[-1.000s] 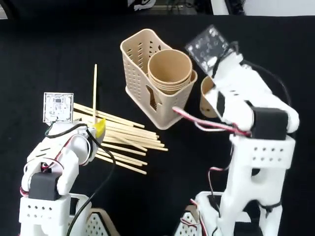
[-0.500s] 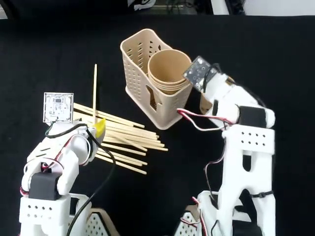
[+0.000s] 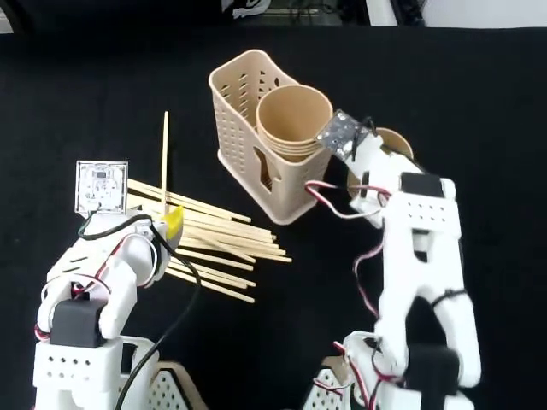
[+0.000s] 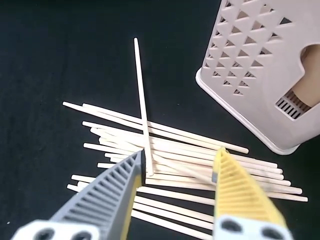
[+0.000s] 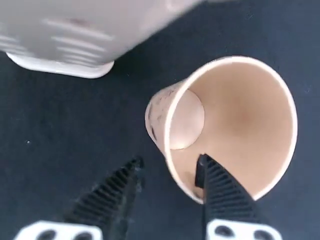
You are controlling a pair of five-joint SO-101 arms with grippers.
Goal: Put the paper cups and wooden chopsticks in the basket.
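The right hand (image 5: pixel 170 162) is released, its two dark fingers spread apart around the rim of a tan paper cup (image 5: pixel 235 125); one finger sits just inside the mouth and the other outside the wall, which looks to me like the stance for pinching the wall, though nothing is pinched yet; the cup seems to stand upright on the black desk (image 3: pixel 479 77), just beside the beige slotted plastic basket (image 3: pixel 248 111), so the lift into it should be short. Three or so nested paper cups (image 3: pixel 295 115) already stand upright in the near end of the basket, presumably stacked to save room, and I would guess this cup goes on top. The left hand (image 4: pixel 180 155), one finger grey and one yellow, is likewise released and grasps nothing; it hangs over the loose pile of pale wooden chopsticks (image 4: pixel 190 167) lying flat on the desk near the basket's other side; one stray chopstick (image 4: pixel 141 100) lies across the rest; none is in the basket yet.
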